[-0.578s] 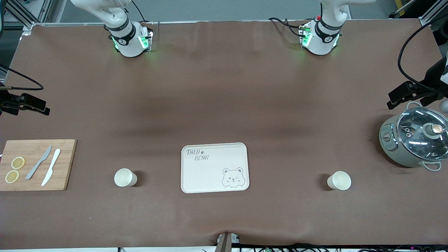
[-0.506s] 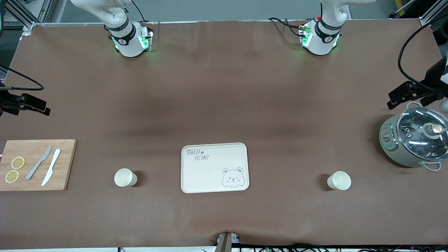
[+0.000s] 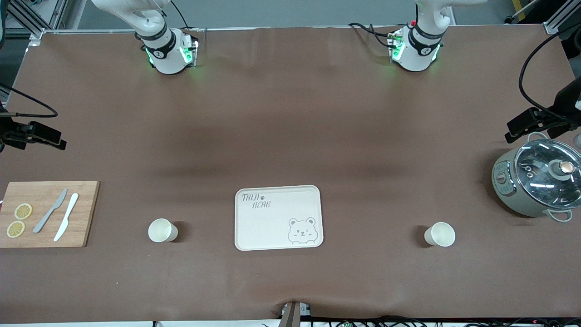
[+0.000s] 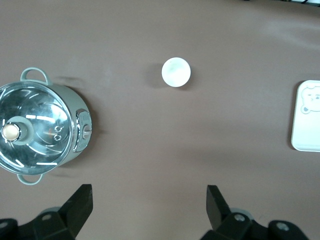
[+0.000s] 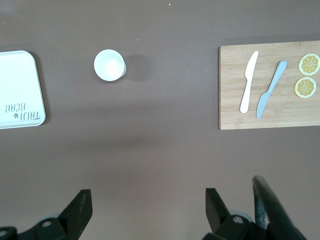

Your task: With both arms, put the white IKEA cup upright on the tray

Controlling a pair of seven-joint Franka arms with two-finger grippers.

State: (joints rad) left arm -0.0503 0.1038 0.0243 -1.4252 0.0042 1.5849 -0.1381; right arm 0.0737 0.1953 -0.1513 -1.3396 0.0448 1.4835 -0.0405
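Front view: the cream tray (image 3: 278,217) lies on the brown table (image 3: 290,136), with one white cup (image 3: 160,230) standing toward the right arm's end and another cup (image 3: 441,234) toward the left arm's end.

Left wrist view: the left gripper (image 4: 149,200) hangs high over the table, fingers apart, near a lidded pot (image 4: 40,132).

Right wrist view: the right gripper (image 5: 148,200) hangs high too, fingers apart, near a cutting board (image 5: 270,87).

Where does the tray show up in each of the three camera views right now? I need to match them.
Front view: the tray lies mid-table, between the two cups, toward the camera's edge.
Left wrist view: only its bear-face end shows, cut off by the picture's edge.
Right wrist view: its lettered end shows, cut off by the edge.
Shared landmark: none besides the tray; each wrist view shows its own cup beside it.
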